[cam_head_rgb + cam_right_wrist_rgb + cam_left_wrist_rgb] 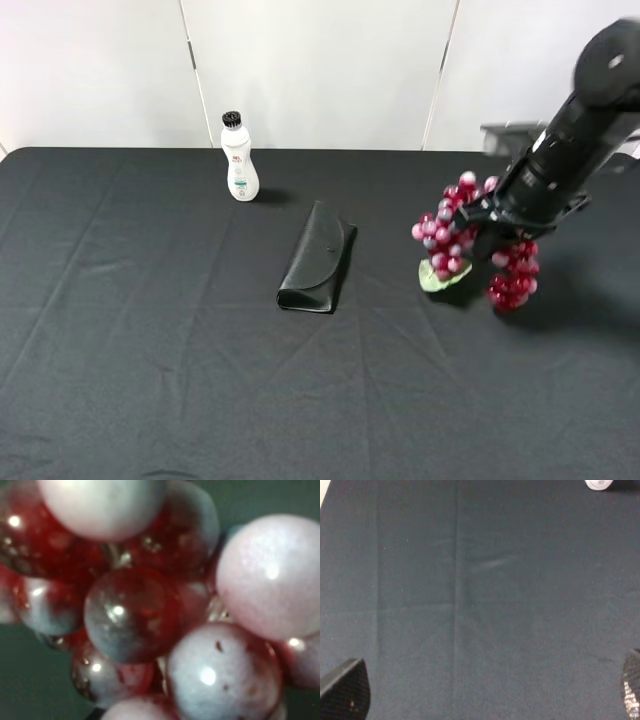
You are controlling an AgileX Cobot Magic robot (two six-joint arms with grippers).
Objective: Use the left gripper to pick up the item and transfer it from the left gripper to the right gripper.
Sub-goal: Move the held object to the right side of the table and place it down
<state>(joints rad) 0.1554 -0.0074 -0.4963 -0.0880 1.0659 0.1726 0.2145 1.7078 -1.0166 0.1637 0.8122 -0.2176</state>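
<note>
One arm slants down from the right, the right gripper point(487, 222) jaws pinching the grapes point(450, 235) mid-bunch.

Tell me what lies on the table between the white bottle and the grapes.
The black glasses case lies between the white bottle and the grapes, as the exterior high view shows.

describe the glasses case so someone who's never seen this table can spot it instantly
On the black tablecloth, look near the middle, between the white bottle at the back left and the grapes on the right. The glasses case lies flat there, alone: a long, dark, shiny pouch, almost tablecloth-coloured, unlike its bright neighbours.
</note>
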